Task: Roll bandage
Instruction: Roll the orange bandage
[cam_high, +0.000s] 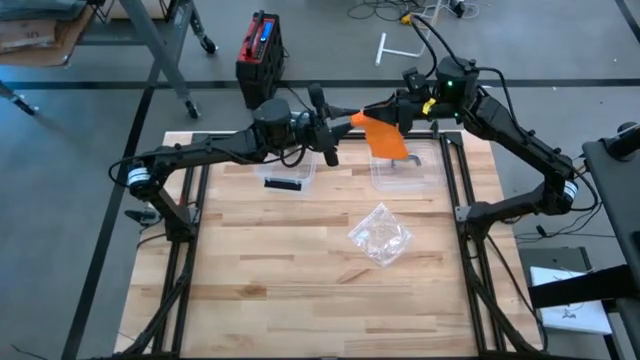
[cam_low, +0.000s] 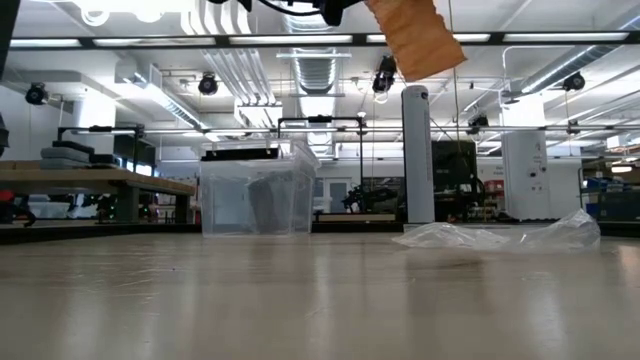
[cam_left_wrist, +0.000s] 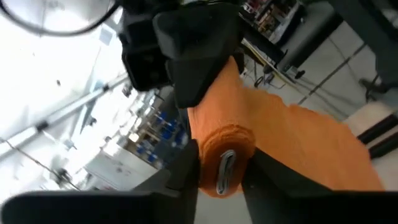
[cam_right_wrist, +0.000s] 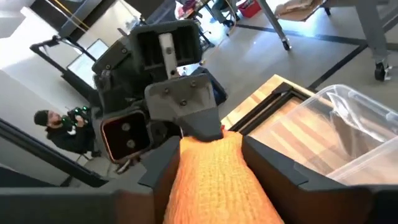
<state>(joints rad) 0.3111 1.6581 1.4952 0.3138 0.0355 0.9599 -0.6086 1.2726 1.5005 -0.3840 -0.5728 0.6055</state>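
We are holding orange bandage (cam_high: 382, 135) aloft over table (cam_high: 300, 260) rear, left tool (cam_left_wrist: 221, 177) clamping rolled end, right tool (cam_right_wrist: 208, 163) pinching strip; slack grip is risking roll unwinding, dropping.

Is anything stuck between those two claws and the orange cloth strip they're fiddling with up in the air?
Nothing visible: the orange cloth bandage sits directly between the fingers of both the left claw and the right claw.

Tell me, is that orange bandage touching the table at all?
Apart. The low view shows the orange bandage hanging high above the table, with open room visible between them.
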